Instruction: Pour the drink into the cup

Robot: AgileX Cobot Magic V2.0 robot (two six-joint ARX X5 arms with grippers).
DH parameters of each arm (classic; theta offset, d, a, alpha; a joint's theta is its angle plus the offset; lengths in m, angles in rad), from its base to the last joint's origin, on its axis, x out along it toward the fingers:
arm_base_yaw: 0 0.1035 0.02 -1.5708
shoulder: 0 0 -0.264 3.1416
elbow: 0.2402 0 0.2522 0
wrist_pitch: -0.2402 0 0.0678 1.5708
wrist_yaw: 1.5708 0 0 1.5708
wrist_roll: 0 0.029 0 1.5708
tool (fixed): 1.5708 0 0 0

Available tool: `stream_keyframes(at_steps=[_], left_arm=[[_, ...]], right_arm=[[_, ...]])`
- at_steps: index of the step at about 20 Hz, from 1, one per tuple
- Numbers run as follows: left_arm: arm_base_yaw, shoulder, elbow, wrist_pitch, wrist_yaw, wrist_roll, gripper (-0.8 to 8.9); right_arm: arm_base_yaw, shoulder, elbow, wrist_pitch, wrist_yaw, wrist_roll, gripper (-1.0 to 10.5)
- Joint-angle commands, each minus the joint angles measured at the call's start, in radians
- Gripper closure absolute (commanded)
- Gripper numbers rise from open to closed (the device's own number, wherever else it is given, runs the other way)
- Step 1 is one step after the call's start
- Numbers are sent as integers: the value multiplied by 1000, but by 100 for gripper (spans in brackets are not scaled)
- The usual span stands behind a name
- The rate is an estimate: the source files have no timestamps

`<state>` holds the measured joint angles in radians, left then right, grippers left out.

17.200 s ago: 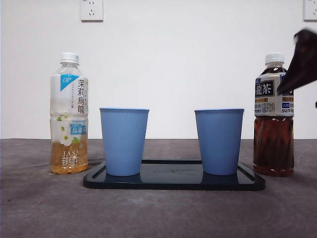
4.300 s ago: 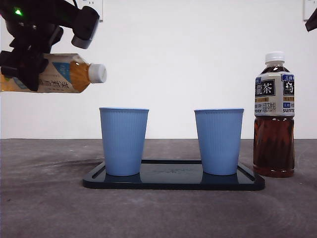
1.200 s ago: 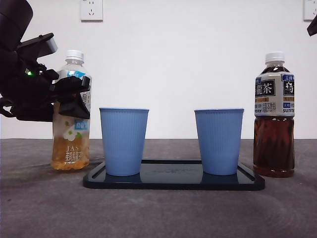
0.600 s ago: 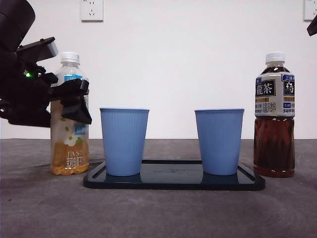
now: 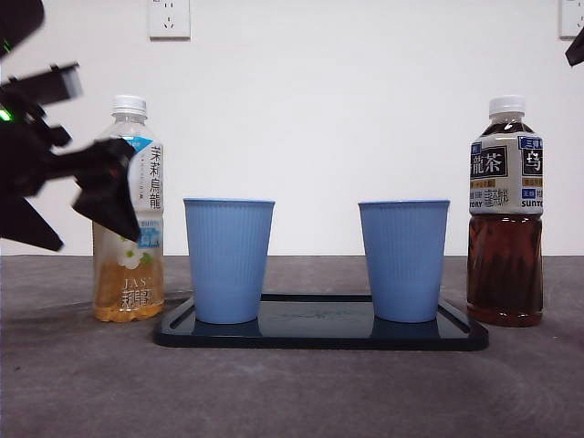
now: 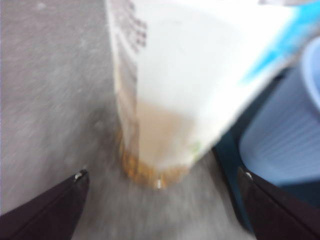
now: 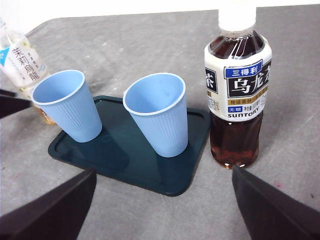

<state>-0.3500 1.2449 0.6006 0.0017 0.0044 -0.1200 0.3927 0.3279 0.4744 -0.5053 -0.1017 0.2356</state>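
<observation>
The pale jasmine tea bottle (image 5: 132, 219) stands upright and capped on the table, left of the tray. My left gripper (image 5: 100, 187) is blurred just left of it, open and holding nothing. In the left wrist view its jaws (image 6: 162, 175) are spread wide, with the bottle (image 6: 165, 100) ahead of them and a blue cup (image 6: 290, 130) beside it. Two blue cups (image 5: 228, 260) (image 5: 403, 260) stand on the dark tray (image 5: 319, 333). My right gripper (image 7: 163, 169) hangs open above the table, seen as a black tip (image 5: 575, 46) at the top right corner.
A capped dark tea bottle (image 5: 505, 219) stands right of the tray, close to the right cup (image 7: 160, 117). In the right wrist view both cups look empty. The white wall with sockets is right behind the table.
The jasmine tea bottle stands on the table where it was half a second ago. My left gripper has let go of it and pulled back to the left.
</observation>
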Motion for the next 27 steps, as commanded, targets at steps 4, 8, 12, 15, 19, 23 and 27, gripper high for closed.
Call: stream_keyframes(at_steps=[4,8,12,15,19,23,27], left_arm=[[-21,-255,8,-262,4,-8,345],[-45,-451,10,-446,5,-22,350],[-53,-615,10,-504,8,-69,522],[-53,-691,10,-510,9,-73,801],[-53,-729,10,-511,8,-73,806],[-53,-732,10,-502,8,-76,806],[-53,-732,10,-503,8,-76,806]], right_arm=[[7,4,10,10,42,-1,515],[7,4,10,9,39,0,516],[7,4,10,9,39,3,619],[7,4,10,9,29,3,901],[7,4,10,10,18,13,940],[7,3,10,11,23,38,940],[7,3,10,11,23,37,940]])
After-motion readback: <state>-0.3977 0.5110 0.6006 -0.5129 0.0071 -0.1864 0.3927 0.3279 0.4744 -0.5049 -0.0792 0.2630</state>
